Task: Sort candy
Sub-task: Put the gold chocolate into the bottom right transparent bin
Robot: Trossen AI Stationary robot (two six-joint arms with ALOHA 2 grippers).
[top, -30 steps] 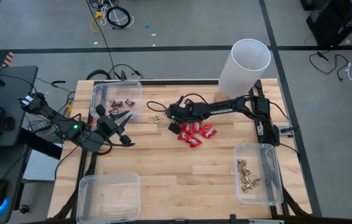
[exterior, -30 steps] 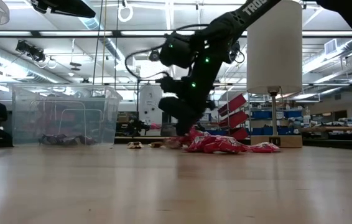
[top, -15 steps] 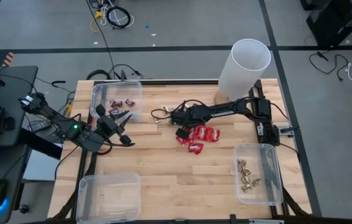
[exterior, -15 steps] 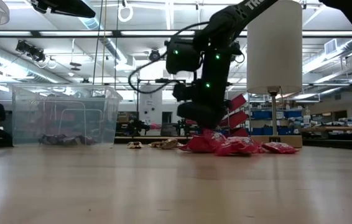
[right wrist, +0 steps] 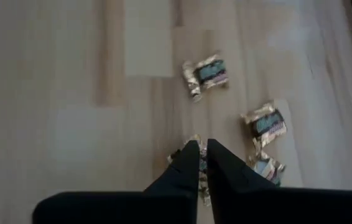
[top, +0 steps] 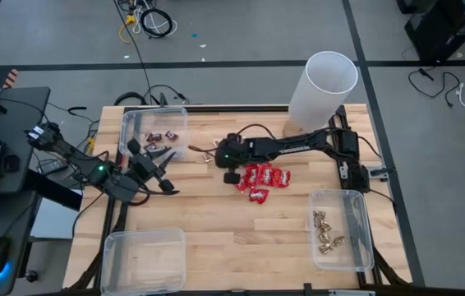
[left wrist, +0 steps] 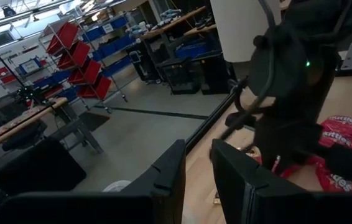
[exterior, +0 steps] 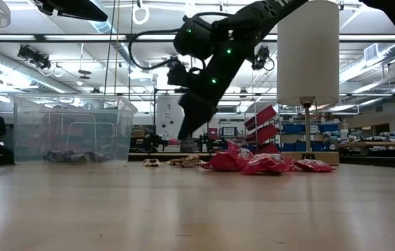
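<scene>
Standing at the table's 1 o'clock, a white cylinder [top: 323, 90] rises behind the red packets [top: 263, 178]. Right gripper [right wrist: 201, 163], fingers barely parted, hovers over gold-foil pieces [right wrist: 205, 73] at 9 o'clock of the red pile, holding nothing. Left gripper [top: 167, 158] waits half-open beside the bin [top: 154, 131] with dark mini bars [top: 163, 135].

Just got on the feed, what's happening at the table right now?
Candy sorting is under way. The right gripper, jaws nearly together, hangs over the loose bars beside the red packets. The left gripper waits by the far-left bin, which holds dark bars. Gold pieces sit in the right bin.
</scene>
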